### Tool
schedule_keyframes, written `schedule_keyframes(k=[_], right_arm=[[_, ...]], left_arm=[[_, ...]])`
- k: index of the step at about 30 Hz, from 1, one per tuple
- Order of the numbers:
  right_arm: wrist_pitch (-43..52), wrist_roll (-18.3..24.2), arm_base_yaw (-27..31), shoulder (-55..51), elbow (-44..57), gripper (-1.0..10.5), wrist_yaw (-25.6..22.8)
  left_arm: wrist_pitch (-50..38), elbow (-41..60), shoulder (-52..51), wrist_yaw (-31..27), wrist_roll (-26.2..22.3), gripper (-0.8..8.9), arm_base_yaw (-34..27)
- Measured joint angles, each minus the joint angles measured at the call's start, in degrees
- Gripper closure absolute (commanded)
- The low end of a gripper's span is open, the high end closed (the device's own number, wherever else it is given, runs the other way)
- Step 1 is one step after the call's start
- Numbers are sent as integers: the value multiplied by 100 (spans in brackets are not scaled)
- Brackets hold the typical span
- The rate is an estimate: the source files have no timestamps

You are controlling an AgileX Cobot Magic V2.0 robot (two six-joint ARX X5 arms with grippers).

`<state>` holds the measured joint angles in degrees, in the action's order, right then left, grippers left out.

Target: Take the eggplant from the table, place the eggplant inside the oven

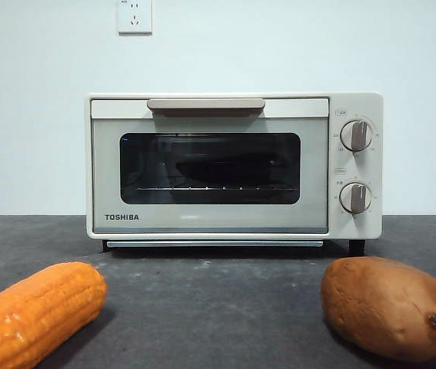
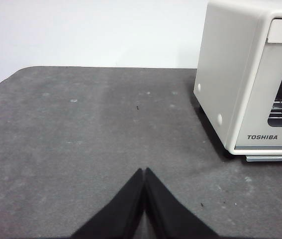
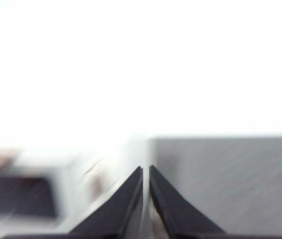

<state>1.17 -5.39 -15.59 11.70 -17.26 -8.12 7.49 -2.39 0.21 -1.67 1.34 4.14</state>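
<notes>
A cream-beige toaster oven (image 1: 233,165) with a dark glass door stands shut at the far middle of the dark grey matte table (image 1: 218,307). A dim dark shape on its wire rack may be the eggplant; none lies on the table. An orange corn cob (image 1: 33,311) sits near left, a brown sweet potato (image 1: 391,307) near right. Risk: reaching for the wrong vegetable. The left gripper (image 2: 144,172) hovers over bare table left of the oven, jaws together; the right gripper (image 3: 145,169), blurred, is beside the oven, jaws nearly touching.

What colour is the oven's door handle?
Tan, against the cream oven; the handle shows best in the front view.
</notes>
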Motion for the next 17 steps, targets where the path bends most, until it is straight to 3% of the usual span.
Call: schedule_keyframes(k=[4, 8, 17], right_arm=[[-214, 66, 815, -243, 26, 942, 111], [-251, 70, 1434, -407, 330, 942, 566], [-372, 24, 1534, -909, 1456, 942, 1246]], left_arm=[[0, 0, 0, 0, 0, 809, 0], [0, 0, 0, 0, 0, 809, 0], [0, 0, 0, 0, 0, 809, 0]])
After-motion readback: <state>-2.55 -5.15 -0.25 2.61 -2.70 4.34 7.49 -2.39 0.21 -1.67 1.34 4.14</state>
